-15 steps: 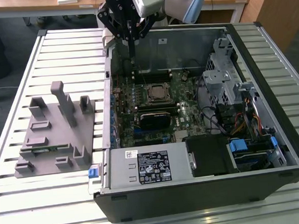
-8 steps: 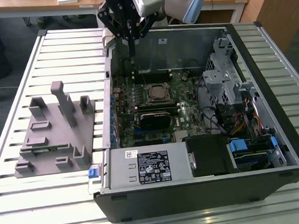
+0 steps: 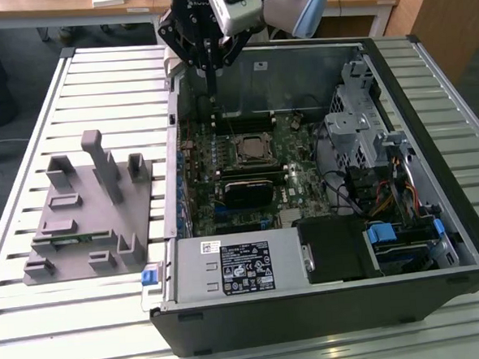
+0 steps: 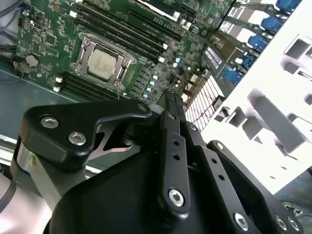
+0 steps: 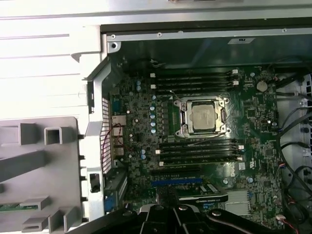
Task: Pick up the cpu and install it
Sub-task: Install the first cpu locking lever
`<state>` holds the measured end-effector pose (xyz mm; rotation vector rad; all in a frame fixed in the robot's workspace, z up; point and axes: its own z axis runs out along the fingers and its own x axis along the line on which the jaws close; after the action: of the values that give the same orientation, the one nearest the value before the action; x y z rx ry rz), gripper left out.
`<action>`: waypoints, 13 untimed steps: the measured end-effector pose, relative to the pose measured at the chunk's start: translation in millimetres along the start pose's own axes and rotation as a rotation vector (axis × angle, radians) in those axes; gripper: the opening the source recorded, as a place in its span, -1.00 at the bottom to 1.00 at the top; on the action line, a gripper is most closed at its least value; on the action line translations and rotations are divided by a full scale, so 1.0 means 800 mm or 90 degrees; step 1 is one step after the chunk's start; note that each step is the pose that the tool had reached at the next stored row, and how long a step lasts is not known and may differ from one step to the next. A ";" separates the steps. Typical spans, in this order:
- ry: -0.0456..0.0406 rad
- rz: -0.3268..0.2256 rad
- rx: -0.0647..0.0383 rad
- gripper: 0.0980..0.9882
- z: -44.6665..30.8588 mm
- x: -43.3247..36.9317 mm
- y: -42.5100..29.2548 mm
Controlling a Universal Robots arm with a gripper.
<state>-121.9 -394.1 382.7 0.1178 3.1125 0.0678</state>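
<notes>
Though in socket (image 5: 184, 127), cpu (image 5: 204, 118) beyond fingers (image 4: 171, 105)

Up at the top edge of the exterior view the arm (image 3: 298, 5) is cut off. In the second wrist view the gripper (image 4: 171, 97) hides part of the motherboard (image 4: 122, 44).

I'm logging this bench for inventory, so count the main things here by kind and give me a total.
cpu: 1
computer case: 1
grey fixture: 1
power supply: 1
Total: 4
</notes>
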 end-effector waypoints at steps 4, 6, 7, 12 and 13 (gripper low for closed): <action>0.0001 0.000 0.000 -0.98 0.0048 0.000 0.0043; 0.0001 0.000 0.000 -0.98 0.0064 0.000 0.0087; 0.0001 0.000 0.000 -0.98 0.0075 0.000 0.0112; 0.0000 0.000 0.000 -0.98 0.0172 0.001 0.0174; 0.0001 0.000 0.000 -0.98 0.0193 0.001 0.0173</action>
<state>-121.5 -379.5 367.8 0.1179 3.1126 0.0677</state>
